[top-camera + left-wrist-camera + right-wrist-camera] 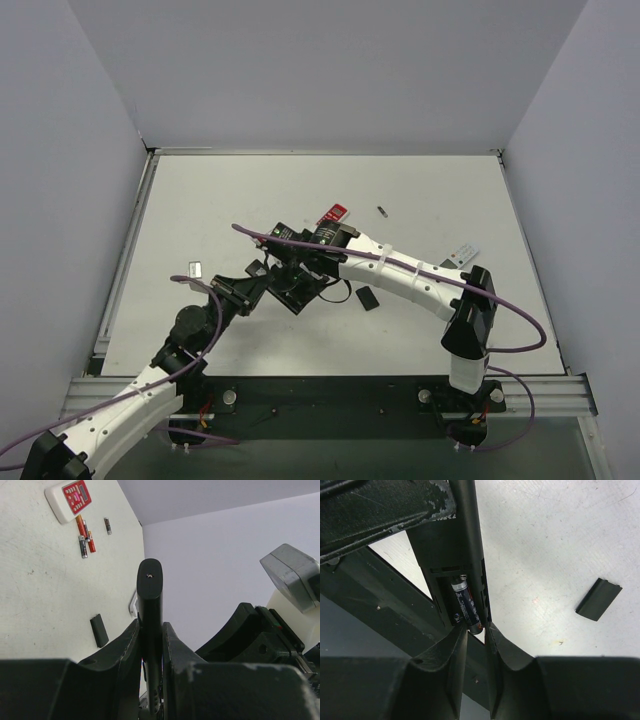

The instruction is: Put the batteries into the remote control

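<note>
Left end effector (150,630) clenches the remote control (150,590), judged rigid and light; right end effector (476,630) straddles 1 likely-slick battery (466,602), grip indeterminate.

No writing can be read; print on the battery (464,604) and the red-and-white remote (69,499) is illegible.

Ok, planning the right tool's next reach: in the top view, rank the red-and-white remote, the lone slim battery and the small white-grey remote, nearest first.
1. Red-and-white remote, mid-table, toward the back.
2. Lone slim battery, to that remote's right.
3. Small white-grey remote, far right.
</note>
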Robot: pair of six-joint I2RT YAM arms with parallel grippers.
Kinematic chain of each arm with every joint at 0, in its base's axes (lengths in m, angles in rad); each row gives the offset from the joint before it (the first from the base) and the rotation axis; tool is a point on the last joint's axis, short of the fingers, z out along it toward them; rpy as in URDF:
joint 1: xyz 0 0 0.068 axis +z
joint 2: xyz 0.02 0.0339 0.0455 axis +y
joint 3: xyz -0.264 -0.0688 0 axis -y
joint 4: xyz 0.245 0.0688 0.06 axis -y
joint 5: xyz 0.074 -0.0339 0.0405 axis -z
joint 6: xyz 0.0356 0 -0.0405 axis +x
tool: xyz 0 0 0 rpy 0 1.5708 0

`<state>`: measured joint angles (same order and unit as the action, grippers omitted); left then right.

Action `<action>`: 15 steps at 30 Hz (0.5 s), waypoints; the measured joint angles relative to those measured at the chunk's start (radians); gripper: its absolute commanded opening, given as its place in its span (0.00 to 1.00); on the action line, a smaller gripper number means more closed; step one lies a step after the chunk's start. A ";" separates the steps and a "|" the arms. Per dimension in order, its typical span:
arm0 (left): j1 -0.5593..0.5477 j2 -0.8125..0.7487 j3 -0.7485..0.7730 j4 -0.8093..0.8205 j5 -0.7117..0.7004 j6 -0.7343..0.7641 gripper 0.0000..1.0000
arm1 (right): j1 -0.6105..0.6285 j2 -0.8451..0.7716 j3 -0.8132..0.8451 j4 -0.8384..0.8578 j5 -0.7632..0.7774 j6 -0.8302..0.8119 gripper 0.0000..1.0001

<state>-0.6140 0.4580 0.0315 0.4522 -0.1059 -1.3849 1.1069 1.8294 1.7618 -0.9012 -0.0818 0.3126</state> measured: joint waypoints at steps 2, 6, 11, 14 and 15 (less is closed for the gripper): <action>0.000 0.014 0.000 0.000 -0.001 0.000 0.00 | 0.000 0.007 0.000 -0.001 0.000 0.000 0.16; 0.000 0.036 0.000 0.004 -0.002 -0.003 0.00 | 0.000 0.014 0.000 -0.001 0.000 0.000 0.07; 0.000 0.050 0.000 0.008 -0.003 -0.007 0.00 | 0.000 0.015 0.000 -0.001 -0.003 -0.002 0.02; 0.000 0.051 0.000 0.009 -0.003 -0.007 0.00 | 0.000 0.015 0.000 -0.002 -0.004 0.000 0.02; 0.000 0.051 0.000 0.009 -0.004 -0.007 0.00 | 0.000 0.015 0.000 -0.002 -0.004 0.000 0.01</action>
<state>-0.6140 0.5091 0.0315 0.4614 -0.1097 -1.3918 1.1069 1.8446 1.7618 -0.9035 -0.0860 0.3122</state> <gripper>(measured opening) 0.261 0.083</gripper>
